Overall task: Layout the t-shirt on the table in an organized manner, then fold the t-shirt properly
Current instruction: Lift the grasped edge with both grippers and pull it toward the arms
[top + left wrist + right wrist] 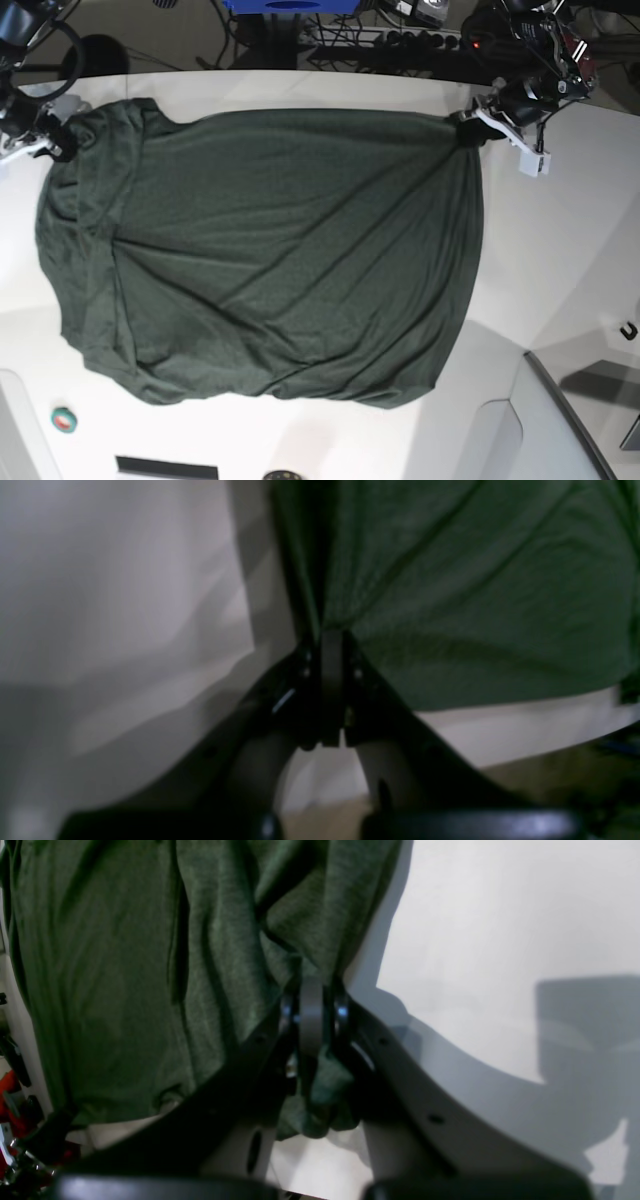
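Pinching t-shirt (270,260) corners: left gripper (331,639), right gripper (311,990) clamped.

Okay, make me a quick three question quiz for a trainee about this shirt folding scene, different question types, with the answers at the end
1. True or false: the left gripper is shut on the t-shirt.
2. What does the right gripper hold?
A. a roll of tape
B. bunched green fabric
C. nothing
3. Fill in: in the base view, the shirt lies spread on the white ____.

Key: 1 true; 2 B; 3 table.
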Controlling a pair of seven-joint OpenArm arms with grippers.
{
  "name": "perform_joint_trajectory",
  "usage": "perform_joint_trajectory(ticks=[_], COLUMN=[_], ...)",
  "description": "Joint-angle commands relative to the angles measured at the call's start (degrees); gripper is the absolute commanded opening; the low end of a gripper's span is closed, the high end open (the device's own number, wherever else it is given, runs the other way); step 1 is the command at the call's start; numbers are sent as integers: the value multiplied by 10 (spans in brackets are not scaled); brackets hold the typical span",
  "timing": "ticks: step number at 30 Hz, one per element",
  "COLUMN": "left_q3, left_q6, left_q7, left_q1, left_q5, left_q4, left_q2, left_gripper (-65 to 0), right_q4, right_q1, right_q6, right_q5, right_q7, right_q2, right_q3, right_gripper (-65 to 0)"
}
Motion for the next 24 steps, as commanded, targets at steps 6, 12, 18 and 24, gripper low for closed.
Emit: perform_joint_trajectory(ticks=[6, 12, 18, 24], left_q3=[35, 42, 40, 42], left_q6=[4, 4, 4, 4], left_q7=[35, 101, 138, 140], left_q1=[14, -4, -36, -76], left_q5=[2, 1, 1, 4], left_q4=[104, 162, 169, 155], left_q2=[-3, 0, -2, -2], left_gripper=[-650, -650, -650, -650], right_q4=[12, 138, 204, 204], right_q1=[34, 42, 61, 100], right_q6=[-53, -147, -252, -318], right_q5=[10, 7, 8, 8], right_q7=[-58, -121, -164, -166], right_q2=[18, 1, -4, -3], right_q3=[-3, -4, -30, -89], right_gripper=[-645, -645, -645, -645])
